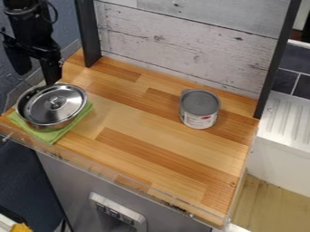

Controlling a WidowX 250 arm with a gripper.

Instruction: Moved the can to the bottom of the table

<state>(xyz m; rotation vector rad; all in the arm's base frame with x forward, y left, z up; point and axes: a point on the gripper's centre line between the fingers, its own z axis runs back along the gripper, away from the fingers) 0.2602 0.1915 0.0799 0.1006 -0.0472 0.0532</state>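
Note:
The black gripper (36,70) hangs at the upper left, its two fingers spread apart with nothing between them. One finger comes down close to the back rim of the metal pot; whether it touches cannot be told. The can (199,109), with a grey lid and a whitish label, stands upright on the right half of the wooden table (139,131), toward the back wall. It is well to the right of the gripper.
A silver pot with a metal lid (54,103) sits on a green cloth (45,135) at the table's left side. A whitewashed plank wall (187,41) between dark posts closes off the back. A low clear edging (127,181) runs along the front.

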